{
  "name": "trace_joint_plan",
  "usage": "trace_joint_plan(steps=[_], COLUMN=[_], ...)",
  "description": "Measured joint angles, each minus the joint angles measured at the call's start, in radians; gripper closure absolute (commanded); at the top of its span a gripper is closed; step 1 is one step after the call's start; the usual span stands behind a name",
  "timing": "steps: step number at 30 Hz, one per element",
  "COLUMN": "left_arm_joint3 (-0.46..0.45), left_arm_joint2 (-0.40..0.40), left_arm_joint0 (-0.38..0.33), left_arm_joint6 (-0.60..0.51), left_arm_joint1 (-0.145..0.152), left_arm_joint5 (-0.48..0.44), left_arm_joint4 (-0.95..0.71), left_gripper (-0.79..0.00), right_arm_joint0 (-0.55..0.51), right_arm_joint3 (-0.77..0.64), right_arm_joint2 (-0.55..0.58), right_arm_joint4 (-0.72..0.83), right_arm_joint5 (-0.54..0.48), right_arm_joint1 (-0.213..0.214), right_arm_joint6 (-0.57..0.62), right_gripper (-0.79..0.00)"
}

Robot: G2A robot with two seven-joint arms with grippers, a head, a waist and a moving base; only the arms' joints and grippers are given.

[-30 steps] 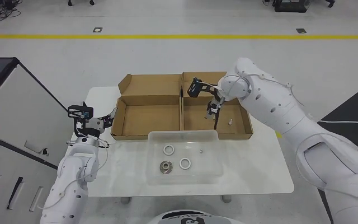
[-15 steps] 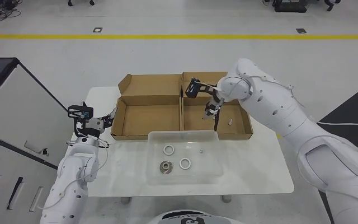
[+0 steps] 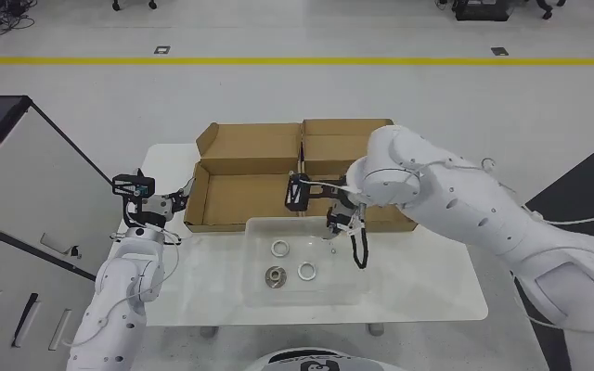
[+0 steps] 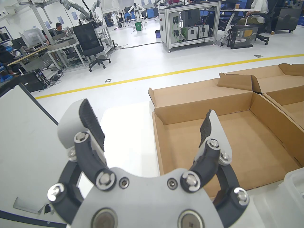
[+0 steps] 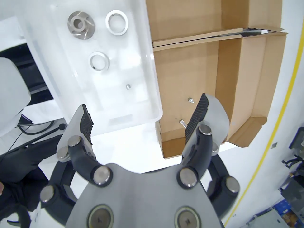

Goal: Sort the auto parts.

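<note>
A clear plastic bin (image 3: 255, 225) at the table's front holds two white rings (image 3: 279, 248) (image 3: 307, 271), a metal impeller (image 3: 275, 275) and a small bolt (image 3: 333, 249). My right gripper (image 3: 342, 225) hangs over the bin's far right corner. In the right wrist view it (image 5: 144, 110) is open and empty, with the bin's rim (image 5: 152, 72), the impeller (image 5: 80, 24) and the bolt (image 5: 128, 86) below. Two bolts (image 5: 190, 100) (image 5: 181, 122) lie in the right cardboard box (image 5: 237, 77). My left gripper (image 4: 147, 112) is open and empty beside the empty left box (image 4: 213, 141).
Two open cardboard boxes (image 3: 243, 199) (image 3: 399, 218) stand side by side behind the bin, flaps folded back. A grey panel (image 3: 37, 176) stands off the table's left side. Bare white tabletop (image 3: 418, 269) lies right of the bin.
My right arm has swung from above the right cardboard box toward the front, to the clear bin's far right corner. The left arm has not moved.
</note>
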Motion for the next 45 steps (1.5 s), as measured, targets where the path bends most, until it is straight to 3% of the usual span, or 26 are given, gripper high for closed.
trace_joint_plan(steps=[13,24,30,45], left_arm_joint3=[0.000,0.000,0.000,0.000], left_arm_joint2=[0.000,0.000,0.000,0.000], left_arm_joint0=[0.000,0.000,0.000,0.000], left_arm_joint6=[0.000,0.000,0.000,0.000], left_arm_joint1=[0.000,0.000,0.000,0.000], left_arm_joint5=[0.000,0.000,0.000,0.000], left_arm_joint4=[0.000,0.000,0.000,0.000], left_gripper=[-0.785,-0.785,-0.785,-0.785], right_arm_joint0=[0.097,0.096,0.048,-0.043], right_arm_joint3=[-0.030,-0.025,0.017,0.134], right_arm_joint2=[-0.240,-0.249,-0.280,-0.281], right_arm_joint4=[0.129,0.128,0.066,-0.059], right_arm_joint5=[-0.027,-0.027,0.006,-0.044], right_arm_joint1=[0.067,0.067,0.038,-0.079], right_arm_joint6=[-0.027,-0.035,-0.077,-0.044], right_gripper=[-0.785,-0.785,-0.785,-0.770])
